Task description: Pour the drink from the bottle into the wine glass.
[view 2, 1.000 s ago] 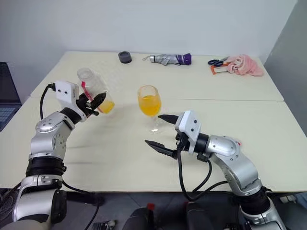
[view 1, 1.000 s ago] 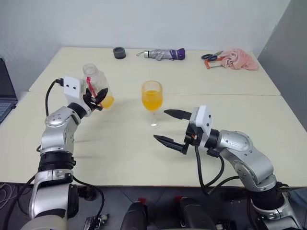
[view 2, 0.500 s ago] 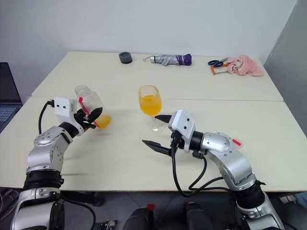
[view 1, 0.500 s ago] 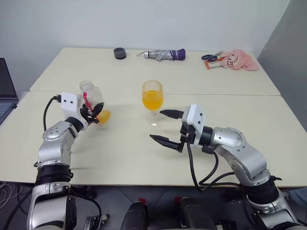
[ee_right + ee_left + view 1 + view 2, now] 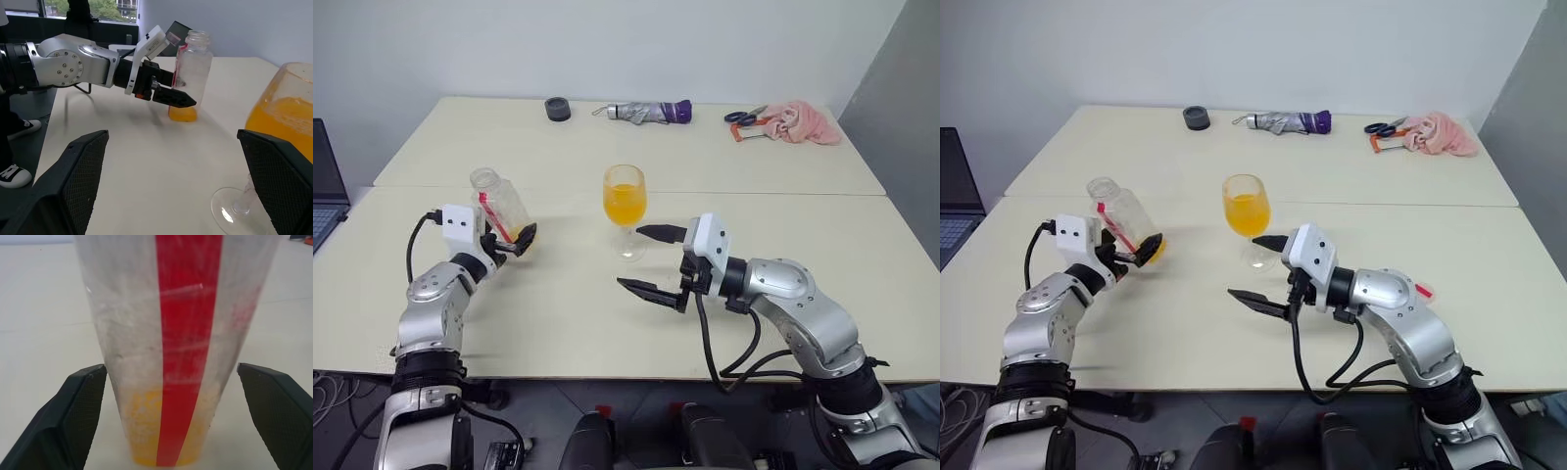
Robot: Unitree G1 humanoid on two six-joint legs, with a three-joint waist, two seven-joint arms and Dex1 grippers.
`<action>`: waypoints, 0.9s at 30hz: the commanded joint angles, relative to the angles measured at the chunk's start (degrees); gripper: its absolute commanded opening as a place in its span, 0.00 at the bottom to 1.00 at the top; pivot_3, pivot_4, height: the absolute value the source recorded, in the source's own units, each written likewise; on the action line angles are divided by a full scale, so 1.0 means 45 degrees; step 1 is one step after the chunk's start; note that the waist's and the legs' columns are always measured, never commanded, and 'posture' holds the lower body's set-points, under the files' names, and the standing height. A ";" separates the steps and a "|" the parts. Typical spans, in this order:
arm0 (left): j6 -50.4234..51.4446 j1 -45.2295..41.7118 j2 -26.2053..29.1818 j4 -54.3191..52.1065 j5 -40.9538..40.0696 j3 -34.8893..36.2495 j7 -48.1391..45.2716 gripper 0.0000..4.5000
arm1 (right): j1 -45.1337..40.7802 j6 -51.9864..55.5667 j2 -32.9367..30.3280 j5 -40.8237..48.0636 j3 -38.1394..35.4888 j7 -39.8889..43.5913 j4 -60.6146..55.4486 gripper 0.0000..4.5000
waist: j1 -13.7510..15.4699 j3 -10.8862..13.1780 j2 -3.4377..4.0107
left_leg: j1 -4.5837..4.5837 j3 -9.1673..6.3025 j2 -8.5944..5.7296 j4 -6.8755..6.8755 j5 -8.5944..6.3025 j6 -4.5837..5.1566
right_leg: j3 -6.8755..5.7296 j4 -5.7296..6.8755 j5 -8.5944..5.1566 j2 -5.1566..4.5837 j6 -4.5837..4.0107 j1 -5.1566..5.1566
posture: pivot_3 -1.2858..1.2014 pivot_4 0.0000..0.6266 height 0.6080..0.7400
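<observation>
The left hand (image 5: pixel 514 242) has come down since the earlier frame and set the bottle (image 5: pixel 499 206) on the surface (image 5: pixel 607 304), well to the left of the wine glass (image 5: pixel 625 210). Its fingers now stand wide, clear of both sides. Uncapped and standing upright, the bottle could tip if a finger clips it. A little drink (image 5: pixel 164 431) remains inside; the glass is roughly half full. The right hand (image 5: pixel 648 262) hovers open and empty beside the glass.
</observation>
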 commanded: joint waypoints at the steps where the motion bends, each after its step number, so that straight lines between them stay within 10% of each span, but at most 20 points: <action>1: -0.0595 0.0175 0.0074 -0.0902 0.0169 0.0268 0.0345 0.99 | 0.0077 -0.0079 -0.0075 0.0183 -0.0042 0.0167 -0.0275 1.00 | 0.0002 0.0000 0.0000 | 0.0000 0.0002 0.0001 0.0000 0.0000 0.0000 | 0.0003 -0.0001 0.0000 0.0000 0.0000 0.0000 | 0.52 0.24 1.00; 27: -0.0031 0.6096 -0.1717 -0.7317 0.0108 0.0926 0.2910 0.99 | 0.5602 -0.5803 0.1819 -0.1633 -0.3418 -0.4313 0.2330 1.00 | 0.0109 -0.0003 -0.0006 | 0.0020 0.0047 0.0018 -0.0024 -0.0002 -0.0002 | 0.0061 -0.0032 -0.0020 -0.0006 0.0032 0.0004 | 0.52 0.24 1.00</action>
